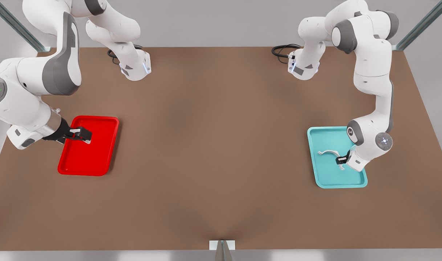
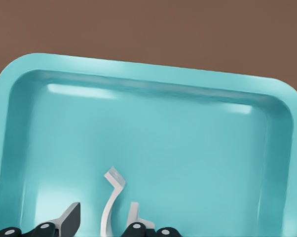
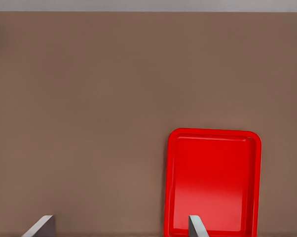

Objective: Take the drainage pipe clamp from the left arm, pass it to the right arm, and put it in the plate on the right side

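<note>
Small white half-round pipe clamp (image 2: 112, 197) in teal tray (image 2: 148, 74), between spread fingers of left gripper (image 2: 101, 222): pickup step. Next: close, lift. Right gripper (image 1: 79, 135) waiting over red tray (image 1: 97, 159), fingers apart.

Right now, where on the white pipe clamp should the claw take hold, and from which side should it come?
Grip the thin curved strap of the pipe clamp near one end, coming from above. It lies in the teal tray, so the rim blocks a low sideways approach. The left claw is already there with fingers open astride the strap. The right claw waits open over the red tray.
</note>
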Robot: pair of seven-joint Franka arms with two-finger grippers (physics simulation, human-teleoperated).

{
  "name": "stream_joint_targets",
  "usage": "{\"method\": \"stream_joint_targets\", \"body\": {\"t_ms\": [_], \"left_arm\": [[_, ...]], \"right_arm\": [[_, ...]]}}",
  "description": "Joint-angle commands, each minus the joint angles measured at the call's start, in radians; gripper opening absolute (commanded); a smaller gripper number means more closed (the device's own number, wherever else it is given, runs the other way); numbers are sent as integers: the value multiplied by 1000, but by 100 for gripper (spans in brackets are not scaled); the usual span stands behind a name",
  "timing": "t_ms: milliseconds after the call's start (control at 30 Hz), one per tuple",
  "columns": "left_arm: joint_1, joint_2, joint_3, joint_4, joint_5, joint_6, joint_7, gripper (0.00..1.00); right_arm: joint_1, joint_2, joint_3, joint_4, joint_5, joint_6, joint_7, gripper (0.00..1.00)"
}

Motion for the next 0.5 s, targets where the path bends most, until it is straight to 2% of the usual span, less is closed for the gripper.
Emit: {"method": "stream_joint_targets", "body": {"t_ms": [0, 100, 200, 300, 467], "left_arm": [[-2, -2, 0, -6, 1, -2, 51, 58], [-2, 0, 0, -14, 1, -2, 51, 54], [-4, 0, 0, -17, 1, -4, 50, 39], [-5, 3, 0, -17, 1, -4, 50, 29], [-5, 9, -1, -16, 1, -4, 47, 27]], "right_arm": [[0, -1, 0, 3, 1, 0, 2, 100], [-2, -1, 0, 10, 1, 0, 2, 100], [3, 6, 0, 10, 2, 0, 2, 100], [4, 11, 0, 12, 2, 0, 2, 100], [3, 11, 0, 12, 2, 0, 2, 100]]}}
